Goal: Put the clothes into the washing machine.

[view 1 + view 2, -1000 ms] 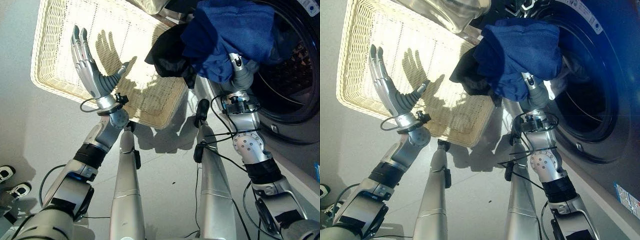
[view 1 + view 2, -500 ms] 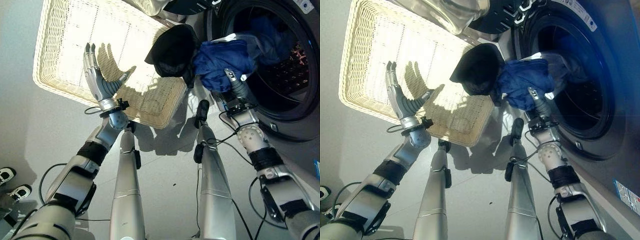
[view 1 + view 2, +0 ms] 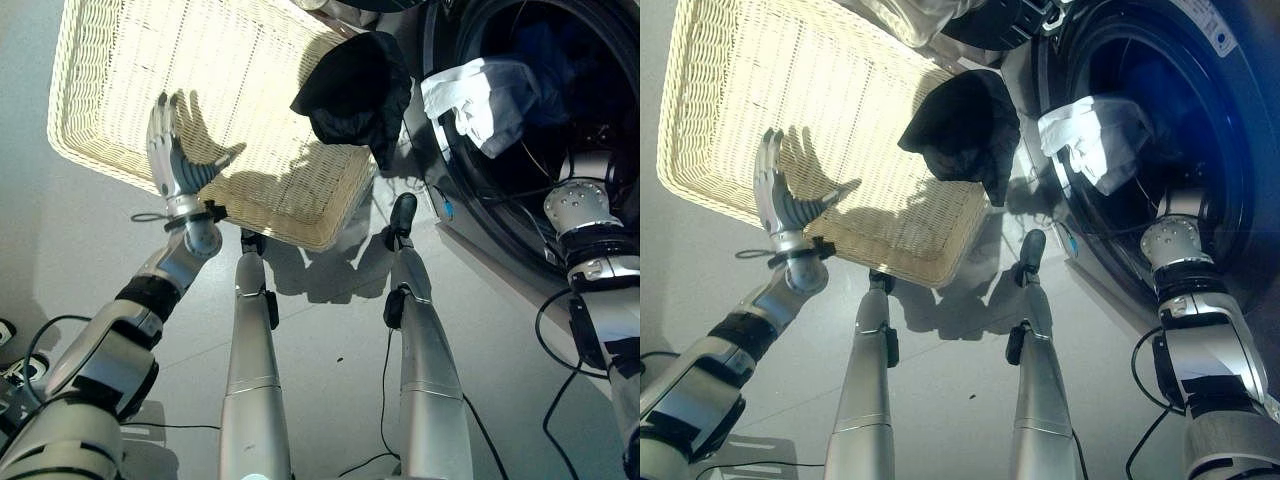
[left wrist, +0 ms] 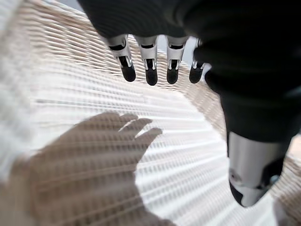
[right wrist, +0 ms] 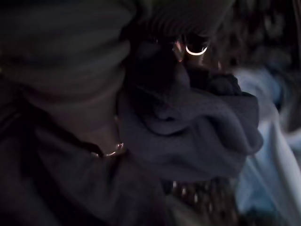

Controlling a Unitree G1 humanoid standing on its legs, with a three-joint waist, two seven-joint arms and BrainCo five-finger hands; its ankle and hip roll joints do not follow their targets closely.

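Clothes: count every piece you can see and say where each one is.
3: a black garment draped over the basket edge, a white cloth hanging at the washer door, and a blue garment inside the drum. More may be hidden.

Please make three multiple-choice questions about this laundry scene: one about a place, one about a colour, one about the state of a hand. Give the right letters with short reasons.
1. Where does the black garment lie?
A. flat on the floor, far from the basket
B. draped over the wicker basket's rim beside the washing machine
C. in the left hand

2. What colour is the cloth hanging out of the drum opening?
A. white
B. red
C. yellow

3. How is the left hand?
A. curled round a cloth
B. open, fingers straight, above the basket
C. pressed on the machine door

Key: 1 B, the black garment hangs over the wicker basket rim next to the washing machine. 2 A, the cloth at the drum's edge is white. 3 B, the left hand shows straight fingers with nothing held.
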